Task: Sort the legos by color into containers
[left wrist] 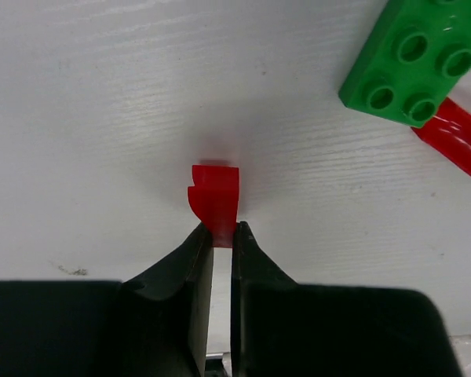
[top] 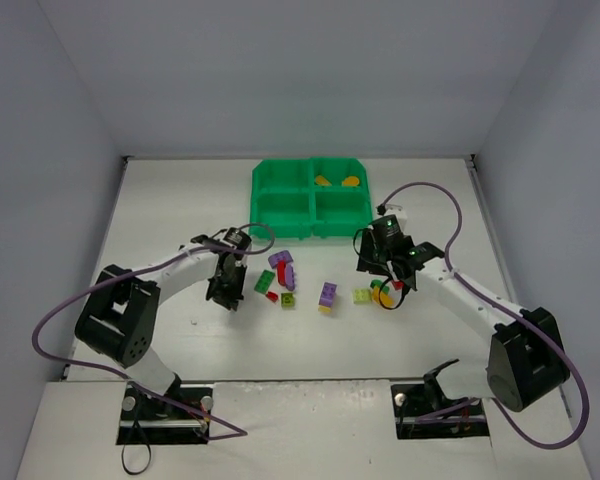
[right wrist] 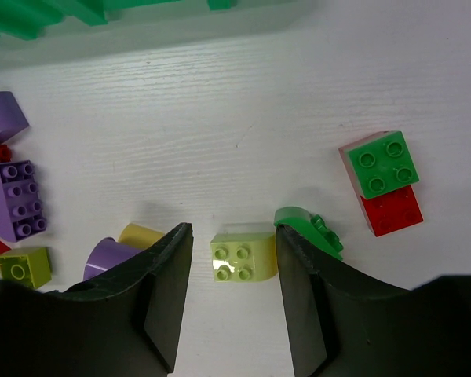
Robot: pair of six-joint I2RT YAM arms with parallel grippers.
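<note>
Though faintly grained, white table under legos, grey walls

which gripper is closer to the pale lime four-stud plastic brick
Right. The right gripper is open with the pale lime four-stud plastic brick on the table below it; the left gripper is well off to its left, shut on a small red plastic piece.

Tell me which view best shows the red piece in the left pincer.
Left wrist: the red piece sits mid-frame, pinched at its lower end by the left pincer. In top external the pincer hides it; right wrist does not show it.
</note>
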